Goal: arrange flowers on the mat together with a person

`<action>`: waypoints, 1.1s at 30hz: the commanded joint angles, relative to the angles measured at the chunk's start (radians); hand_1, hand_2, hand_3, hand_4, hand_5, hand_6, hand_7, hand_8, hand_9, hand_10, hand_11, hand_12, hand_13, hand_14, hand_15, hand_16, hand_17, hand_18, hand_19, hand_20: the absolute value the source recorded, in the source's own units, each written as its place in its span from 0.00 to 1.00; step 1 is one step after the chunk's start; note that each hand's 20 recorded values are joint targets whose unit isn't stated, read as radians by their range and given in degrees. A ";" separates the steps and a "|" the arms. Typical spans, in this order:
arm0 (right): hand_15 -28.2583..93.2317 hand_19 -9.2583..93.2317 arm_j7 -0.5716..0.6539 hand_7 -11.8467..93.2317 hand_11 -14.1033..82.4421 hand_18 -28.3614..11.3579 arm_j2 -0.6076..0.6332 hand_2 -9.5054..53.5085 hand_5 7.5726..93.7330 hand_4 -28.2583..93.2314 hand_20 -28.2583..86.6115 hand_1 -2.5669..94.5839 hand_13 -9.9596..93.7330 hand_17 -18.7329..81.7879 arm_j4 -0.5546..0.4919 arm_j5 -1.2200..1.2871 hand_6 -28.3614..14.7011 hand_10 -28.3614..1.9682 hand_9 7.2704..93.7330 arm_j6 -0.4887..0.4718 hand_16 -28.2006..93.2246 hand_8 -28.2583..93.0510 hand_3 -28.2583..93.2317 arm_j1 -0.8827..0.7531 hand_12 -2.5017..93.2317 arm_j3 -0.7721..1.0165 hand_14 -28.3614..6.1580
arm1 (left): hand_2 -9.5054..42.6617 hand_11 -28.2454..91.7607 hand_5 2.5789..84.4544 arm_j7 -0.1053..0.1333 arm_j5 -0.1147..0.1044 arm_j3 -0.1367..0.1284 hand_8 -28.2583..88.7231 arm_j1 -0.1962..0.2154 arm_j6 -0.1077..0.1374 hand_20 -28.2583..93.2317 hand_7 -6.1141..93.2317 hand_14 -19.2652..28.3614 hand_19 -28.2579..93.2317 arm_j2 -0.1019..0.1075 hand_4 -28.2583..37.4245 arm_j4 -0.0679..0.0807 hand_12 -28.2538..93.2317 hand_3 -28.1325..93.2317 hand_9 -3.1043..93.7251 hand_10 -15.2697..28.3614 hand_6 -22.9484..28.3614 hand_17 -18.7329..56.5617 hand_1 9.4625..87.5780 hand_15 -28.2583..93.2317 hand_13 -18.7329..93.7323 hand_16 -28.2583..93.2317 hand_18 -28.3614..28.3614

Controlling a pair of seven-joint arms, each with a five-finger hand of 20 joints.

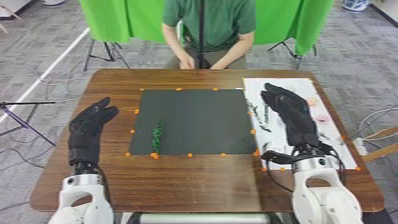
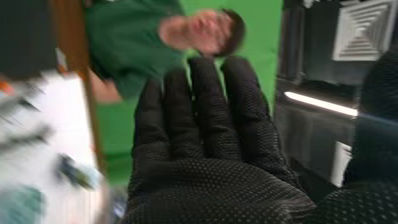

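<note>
green sprig (image 1: 157, 137) lying on the dark mat (image 1: 200, 120), toward its near-left corner | left robot hand (image 1: 87, 125) open by the tabletop's (image 1: 200, 182) left edge | pink flower (image 1: 322, 118) on the white sheet (image 1: 282, 135), tabletop's right side | right robot hand (image 1: 289, 102) open, empty, above that sheet; tbh a low sideways sweep could scatter the loose pieces

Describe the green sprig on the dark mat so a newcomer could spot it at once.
On the brown wooden table, find the dark mat in the head view. Near its left edge, toward the robot, lies the thin green sprig. It lies alone there, unlike the scattered pieces on the white sheet to the right.
</note>
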 commanded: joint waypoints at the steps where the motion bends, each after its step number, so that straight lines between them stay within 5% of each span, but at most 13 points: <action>1: 0.43 0.36 0.171 0.35 0.41 0.42 0.152 0.00 0.58 0.00 0.56 0.45 0.62 0.43 -0.048 -0.882 0.68 0.51 0.62 0.284 0.43 0.11 0.76 0.024 0.24 0.127 0.54 | 0.19 0.43 0.59 -0.021 0.002 -0.010 0.18 0.025 0.023 0.40 0.22 0.76 0.30 -0.003 0.13 -0.008 0.35 0.71 0.57 0.66 0.52 0.40 0.34 0.38 0.55 0.22 0.68; 8: 0.57 0.48 0.347 0.37 0.48 0.39 0.258 0.00 0.73 0.00 0.58 0.64 0.73 0.47 -0.016 -1.152 0.75 0.61 0.78 0.126 0.43 0.24 0.59 -0.012 0.34 0.248 0.57 | 0.19 0.43 0.59 -0.042 0.018 -0.011 0.18 0.023 0.009 0.40 0.22 0.76 0.30 -0.001 0.14 -0.013 0.35 0.71 0.57 0.66 0.52 0.40 0.34 0.38 0.55 0.22 0.68; 15: 0.58 0.44 0.350 0.35 0.49 0.43 0.302 0.00 0.74 0.00 0.59 0.62 0.73 0.50 0.016 -1.171 0.74 0.60 0.78 -0.023 0.43 0.25 0.60 -0.065 0.32 0.290 0.57 | 0.19 0.43 0.59 -0.061 0.017 -0.017 0.19 0.032 0.019 0.40 0.22 0.76 0.30 0.004 0.15 -0.020 0.35 0.71 0.57 0.66 0.52 0.40 0.34 0.38 0.55 0.22 0.68; 19: 0.57 0.41 0.387 0.34 0.49 0.43 0.305 0.00 0.75 0.00 0.59 0.64 0.73 0.51 0.025 -1.186 0.74 0.58 0.78 -0.085 0.45 0.22 0.51 -0.073 0.30 0.289 0.56 | 0.19 0.43 0.59 -0.074 0.021 -0.016 0.19 0.039 0.010 0.40 0.21 0.76 0.31 0.000 0.15 -0.022 0.35 0.71 0.57 0.66 0.52 0.40 0.34 0.38 0.55 0.22 0.68; 33: 0.60 0.40 0.452 0.30 0.46 0.42 0.299 0.00 0.80 0.00 0.59 0.54 0.77 0.54 0.089 -1.141 0.73 0.60 0.84 -0.251 0.48 0.15 0.64 -0.062 0.30 0.258 0.53 | 0.18 0.42 0.58 -0.099 0.029 -0.019 0.19 0.037 -0.007 0.40 0.21 0.77 0.31 -0.007 0.16 -0.017 0.35 0.71 0.56 0.66 0.52 0.39 0.34 0.38 0.54 0.21 0.68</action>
